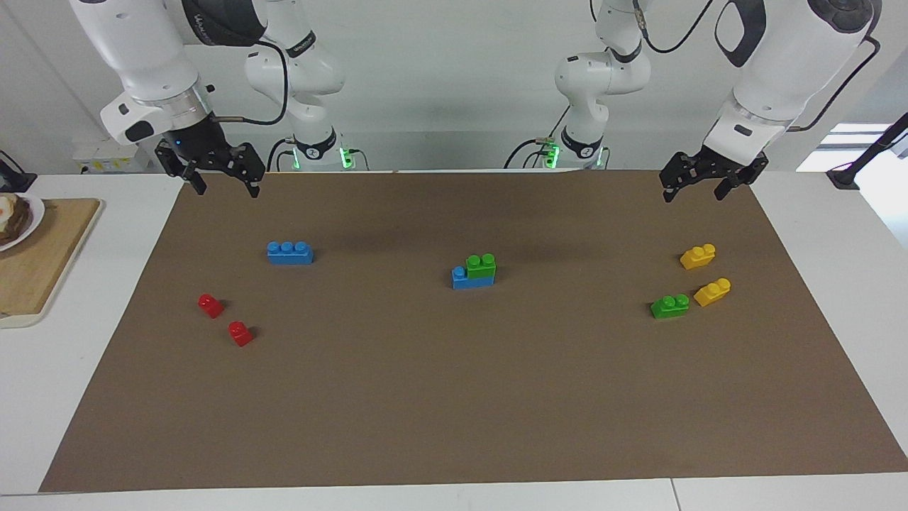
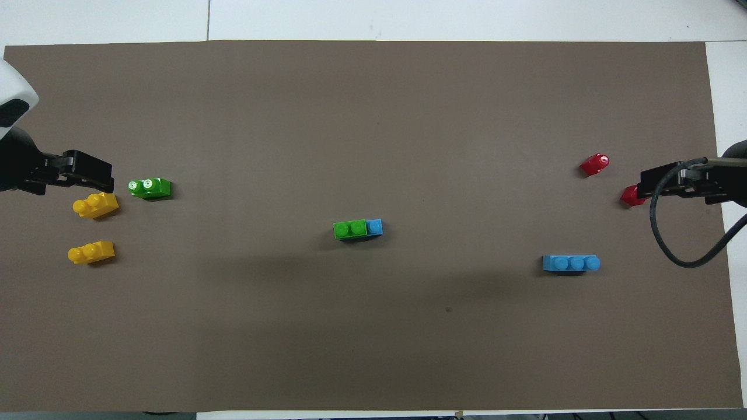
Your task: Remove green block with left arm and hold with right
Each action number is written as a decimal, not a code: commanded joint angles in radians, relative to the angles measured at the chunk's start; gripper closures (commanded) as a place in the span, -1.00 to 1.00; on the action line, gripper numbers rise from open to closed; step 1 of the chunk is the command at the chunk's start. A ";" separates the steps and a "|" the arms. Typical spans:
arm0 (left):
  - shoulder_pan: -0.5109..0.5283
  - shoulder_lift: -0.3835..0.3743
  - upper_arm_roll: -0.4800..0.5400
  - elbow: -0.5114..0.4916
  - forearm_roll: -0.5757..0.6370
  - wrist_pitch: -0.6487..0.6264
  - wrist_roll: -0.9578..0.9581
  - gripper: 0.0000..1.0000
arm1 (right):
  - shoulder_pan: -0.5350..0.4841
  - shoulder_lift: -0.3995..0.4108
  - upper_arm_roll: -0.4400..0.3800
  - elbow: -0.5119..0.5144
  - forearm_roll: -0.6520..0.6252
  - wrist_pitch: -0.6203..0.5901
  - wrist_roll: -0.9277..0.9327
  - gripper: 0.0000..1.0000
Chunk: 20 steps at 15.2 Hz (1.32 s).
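Observation:
A green block (image 1: pixel 482 267) with two studs sits on top of a blue brick (image 1: pixel 462 279) in the middle of the brown mat (image 1: pixel 454 397); it also shows in the overhead view (image 2: pixel 349 229). My left gripper (image 1: pixel 694 195) hangs open and empty above the mat's edge at the left arm's end, well away from the stack; it also shows in the overhead view (image 2: pixel 87 170). My right gripper (image 1: pixel 227 190) hangs open and empty above the mat's edge at the right arm's end.
A second green block (image 1: pixel 670 306) lies loose beside two yellow bricks (image 1: pixel 698 256) at the left arm's end. A loose blue three-stud brick (image 1: pixel 289 253) and two red bricks (image 1: pixel 211 305) lie toward the right arm's end. A wooden board (image 1: pixel 42 255) with a plate lies off the mat there.

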 commanded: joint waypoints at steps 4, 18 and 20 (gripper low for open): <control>0.025 -0.030 0.020 -0.067 0.000 0.058 0.006 -1.00 | -0.019 -0.020 0.011 -0.016 -0.011 -0.009 -0.016 -1.00; -0.076 -0.101 0.009 -0.253 -0.064 0.211 -0.434 -1.00 | -0.046 -0.021 0.023 -0.038 0.110 0.024 0.475 -1.00; -0.099 -0.100 0.009 -0.253 -0.116 0.230 -0.646 -1.00 | 0.002 -0.015 0.025 -0.039 0.153 0.031 0.738 -1.00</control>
